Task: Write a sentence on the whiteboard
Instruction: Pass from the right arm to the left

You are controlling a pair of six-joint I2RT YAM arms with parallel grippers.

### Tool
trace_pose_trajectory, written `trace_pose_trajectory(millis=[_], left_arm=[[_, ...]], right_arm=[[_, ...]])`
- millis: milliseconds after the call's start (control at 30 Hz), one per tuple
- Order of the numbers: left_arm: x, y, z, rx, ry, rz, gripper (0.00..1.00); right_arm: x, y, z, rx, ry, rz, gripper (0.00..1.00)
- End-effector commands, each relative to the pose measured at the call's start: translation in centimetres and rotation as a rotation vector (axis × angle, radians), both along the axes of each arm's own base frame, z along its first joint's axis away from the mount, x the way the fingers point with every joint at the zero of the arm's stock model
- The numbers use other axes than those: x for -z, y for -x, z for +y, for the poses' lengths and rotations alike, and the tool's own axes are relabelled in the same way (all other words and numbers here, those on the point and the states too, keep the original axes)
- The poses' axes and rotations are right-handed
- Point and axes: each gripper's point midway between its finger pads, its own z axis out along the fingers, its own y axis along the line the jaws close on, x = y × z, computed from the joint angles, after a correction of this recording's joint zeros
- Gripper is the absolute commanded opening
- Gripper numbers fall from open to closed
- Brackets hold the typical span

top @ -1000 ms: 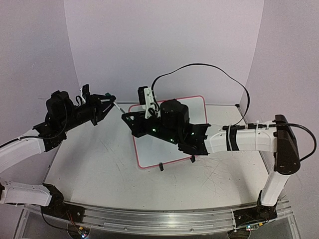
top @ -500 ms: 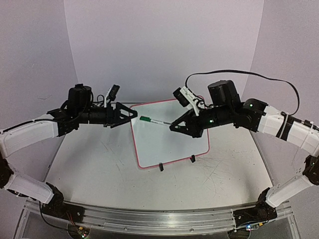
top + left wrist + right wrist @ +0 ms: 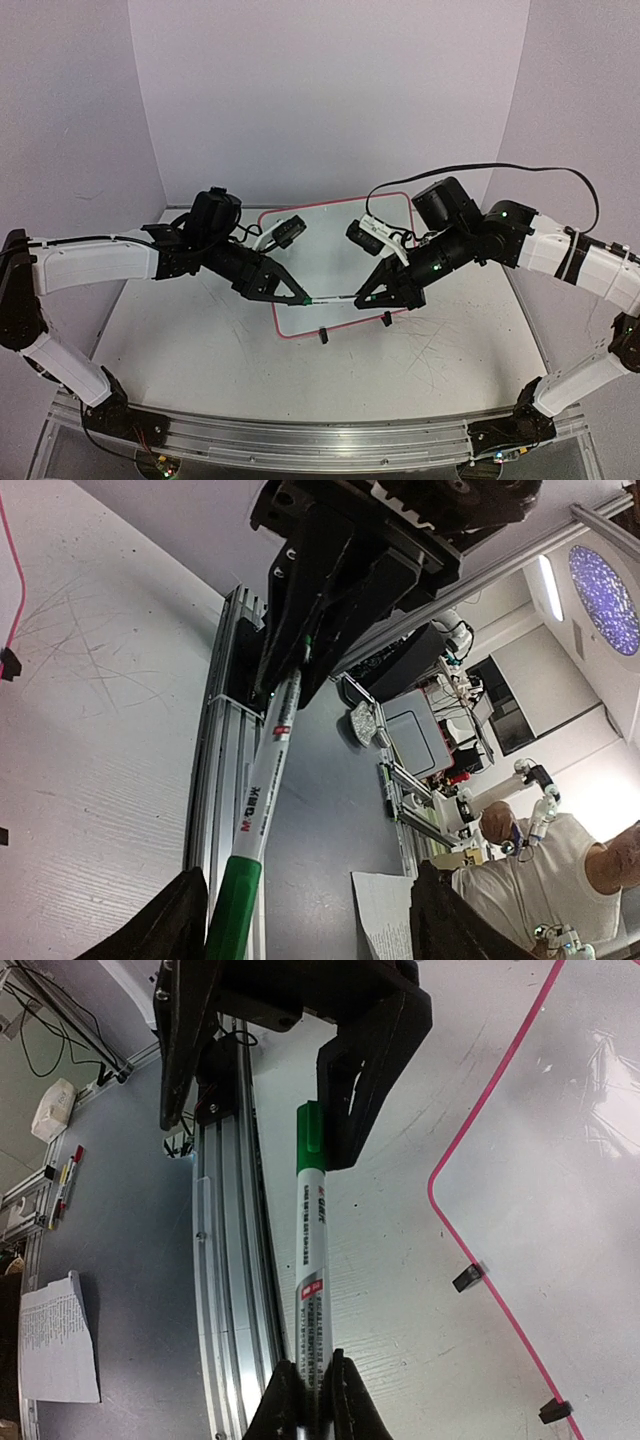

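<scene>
This is a robot lab. Two robot arms are bolted to a metal rail at the near edge of a white table. Around it are a man, machines, loose wires and a long ceiling light.

Your top view is lit softly and evenly from above, faintly violet, with weak shadows on the table. Glare streaks the whiteboard at the right wrist; a ceiling lamp blows out at the left wrist. Print on the marker reads sharp.
</scene>
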Motion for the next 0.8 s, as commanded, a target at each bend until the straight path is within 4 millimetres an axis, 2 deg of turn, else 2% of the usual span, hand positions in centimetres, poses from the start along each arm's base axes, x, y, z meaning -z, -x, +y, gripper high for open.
trace_pose_trajectory(millis=[0, 100, 367, 767], left_arm=[[-0.7, 0.5, -0.1, 0.047, 0.03, -0.003, 0.6], [-0.6, 0.8, -0.2, 0.058, 0.025, 0.009, 0.54], [-0.2, 1.0, -0.3, 0.072, 0.017, 0.023, 0.5], [-0.2, 0.0, -0.6, 0.009, -0.005, -0.061, 0.1]], right_arm=[[-0.4, 0.4, 0.1, -0.047, -0.018, -0.014, 0.0], [-0.7, 0.2, 0.1, -0.046, -0.024, -0.026, 0.0], [-1.0, 0.5, 0.1, -0.059, -0.038, -0.018, 0.0], [-1.1, -0.1, 0.3, -0.044, -0.042, -0.024, 0.0]])
